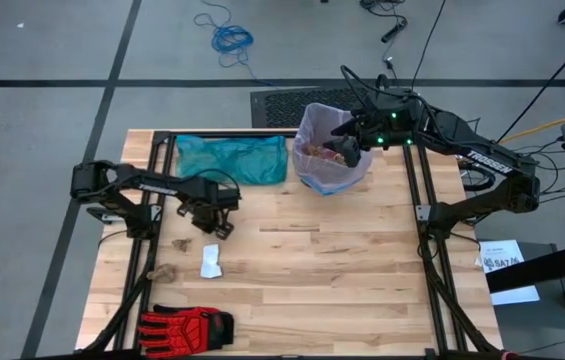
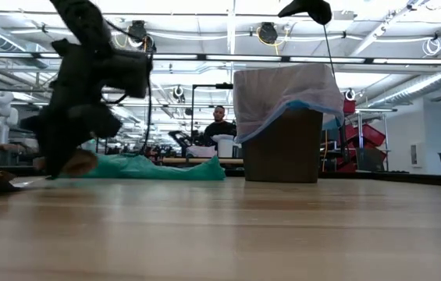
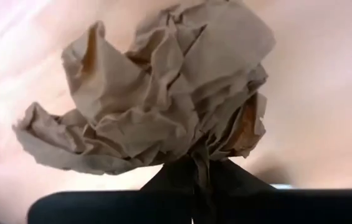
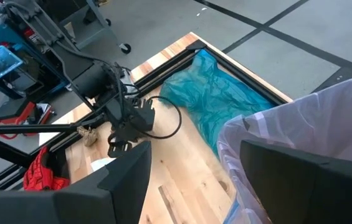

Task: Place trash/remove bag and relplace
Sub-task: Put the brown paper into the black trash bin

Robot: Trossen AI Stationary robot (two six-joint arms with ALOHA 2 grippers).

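A dark bin (image 2: pixel 282 152) stands at the table's far side, lined with the pale pink-lavender bag (image 1: pixel 324 172), whose rim is folded over the bin's edge (image 2: pixel 282 94). Some trash lies inside. My right gripper (image 4: pixel 207 186) hangs open above the bin (image 1: pixel 350 140), with nothing between its fingers. At the table's left, my left gripper (image 1: pixel 212 222) points steeply down and is shut on a crumpled wad of brown paper (image 3: pixel 163 93), which shows low at the table top in the low view (image 2: pixel 80 164). My left gripper pinches a crease at the edge of the brown paper wad (image 3: pixel 197 163) between its two shut fingers. The fingers come from above, pointing steeply down. The wad sits below the fingertips at the table top; I cannot tell whether it rests there or is lifted.
A teal-green plastic bag (image 1: pixel 232 158) lies flat at the far edge, left of the bin. A white paper scrap (image 1: pixel 210 262) and another brown scrap (image 1: pixel 162 272) lie near my left gripper. A red glove (image 1: pixel 187 325) lies at the near left corner. A person sits in the room behind (image 2: pixel 220 125).
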